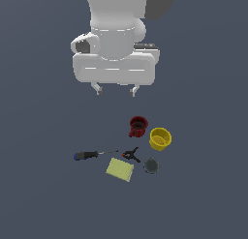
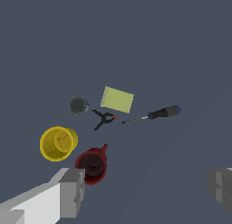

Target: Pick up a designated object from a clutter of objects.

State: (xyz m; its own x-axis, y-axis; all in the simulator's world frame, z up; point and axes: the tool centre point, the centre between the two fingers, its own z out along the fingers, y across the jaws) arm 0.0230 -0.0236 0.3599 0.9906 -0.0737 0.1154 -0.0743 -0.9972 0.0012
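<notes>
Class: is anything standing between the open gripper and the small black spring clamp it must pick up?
Nothing covers the clamp; it lies exposed below the raised gripper. But it is hemmed in: the screwdriver tip points at it, the pale pad and dark disc lie close, the red mug nearer the gripper.

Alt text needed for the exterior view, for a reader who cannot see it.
An open gripper hangs high above a cluster on a dark floor: a small black clamp sits among a red mug, yellow cup, dark round disc, pale pad and screwdriver.
</notes>
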